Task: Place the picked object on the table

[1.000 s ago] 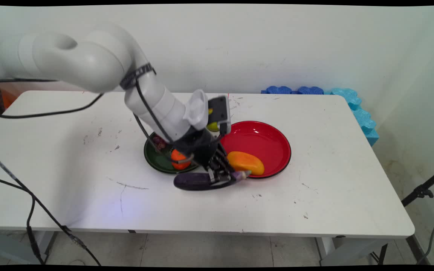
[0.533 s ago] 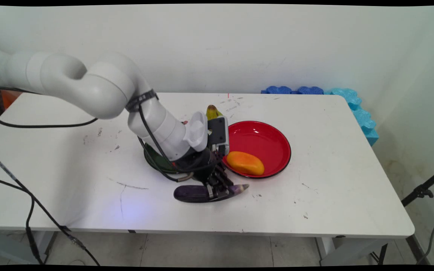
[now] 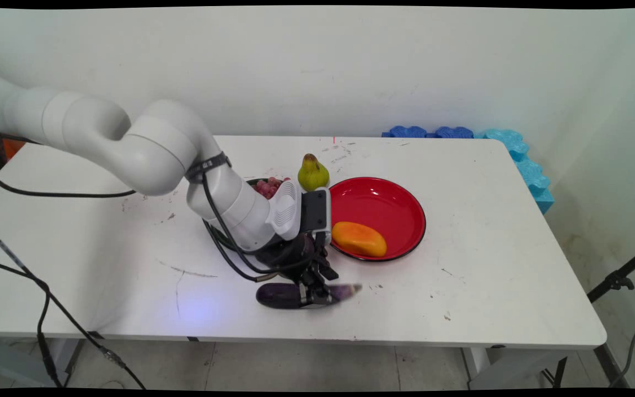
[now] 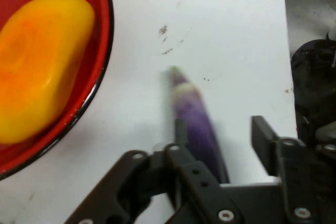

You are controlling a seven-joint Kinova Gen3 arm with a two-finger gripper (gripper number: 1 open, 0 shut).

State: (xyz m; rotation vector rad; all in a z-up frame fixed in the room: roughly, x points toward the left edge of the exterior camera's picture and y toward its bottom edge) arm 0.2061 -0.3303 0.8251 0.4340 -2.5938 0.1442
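A dark purple eggplant [image 3: 284, 295] lies on the white table [image 3: 461, 231], just in front of a red plate [image 3: 389, 201]. My gripper [image 3: 313, 294] reaches down over the eggplant's right half. In the hand view the eggplant [image 4: 197, 121] sits between the fingers of the gripper [image 4: 220, 129]. The left finger is against it and the right fingertip [image 4: 261, 129] stands clear of it, so the gripper is open. An orange-yellow mango [image 3: 359, 239] rests in the red plate's near part; it [image 4: 42, 61] also shows in the hand view, in the red plate [image 4: 102, 66].
A green pear [image 3: 312, 173] stands behind the red plate's left rim. Red grapes [image 3: 269, 187] lie in a dark plate that the arm mostly hides. Blue foam pieces [image 3: 516, 149] line the table's far right corner. Black cables hang off the arm at left.
The gripper carried the eggplant from the red plate's rim toward the table's near edge and lowered it. The arm's move uncovered the pear and grapes.
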